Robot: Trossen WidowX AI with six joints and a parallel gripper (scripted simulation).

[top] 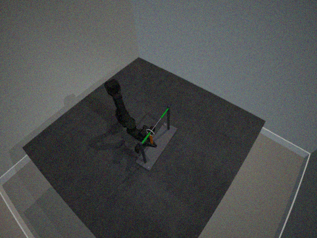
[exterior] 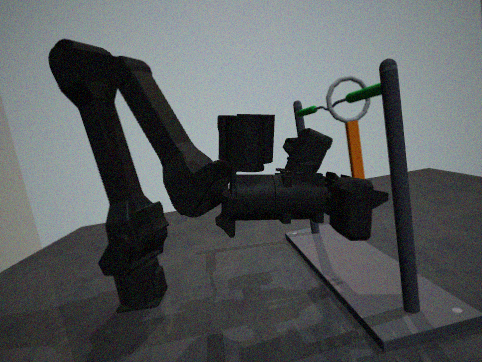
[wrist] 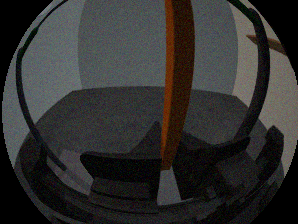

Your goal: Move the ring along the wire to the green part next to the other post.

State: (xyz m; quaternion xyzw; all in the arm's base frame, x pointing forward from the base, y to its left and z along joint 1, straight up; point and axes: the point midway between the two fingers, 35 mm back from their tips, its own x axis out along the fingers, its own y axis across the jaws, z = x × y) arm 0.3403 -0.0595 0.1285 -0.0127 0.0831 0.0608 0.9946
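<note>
The ring (top: 146,130) (exterior: 347,78) surrounds the wire around the inner end of the near green part (top: 145,138) (exterior: 367,92). Its orange handle (top: 151,139) (exterior: 355,150) (wrist: 179,75) points down, nearly upright. My gripper (top: 151,144) (exterior: 361,186) (wrist: 161,125) is shut on the handle's lower end, well below the wire. The thin grey wire part (top: 156,126) runs on to the far green part (top: 164,112) (exterior: 307,111). In the exterior view the ring's left rim overlaps the grey wire; whether they touch cannot be told.
The near post (top: 143,154) (exterior: 400,200) stands close beside the gripper. The far post (top: 168,119) stands at the other end of the grey base plate (top: 158,148) (exterior: 350,280). The arm reaches in from the side, below wire height near the gripper.
</note>
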